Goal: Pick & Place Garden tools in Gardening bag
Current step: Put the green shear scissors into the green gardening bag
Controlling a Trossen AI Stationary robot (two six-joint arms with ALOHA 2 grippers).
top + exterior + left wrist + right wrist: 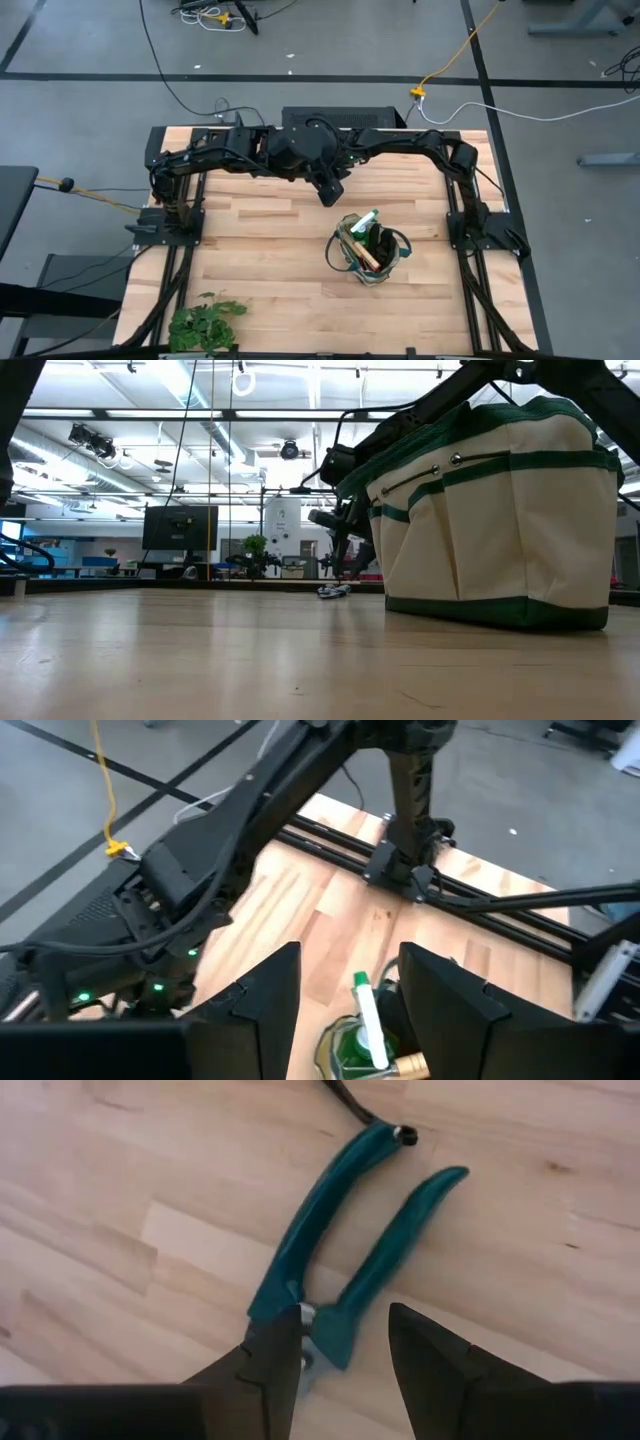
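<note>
On the wooden worktop (520, 1210), the right claw (345, 1345), part-open and empty, should straddle the teal-handled pruning shears (345, 1250) squarely before closing.

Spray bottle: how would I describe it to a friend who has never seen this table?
On the pale wooden table, look right of centre for the cream-and-green fabric tote bag, standing open. Poking out on the side nearest the robot's arms is the green spray bottle with a white nozzle. The tools beside it show brown wooden handles, so it alone is green and white.
</note>
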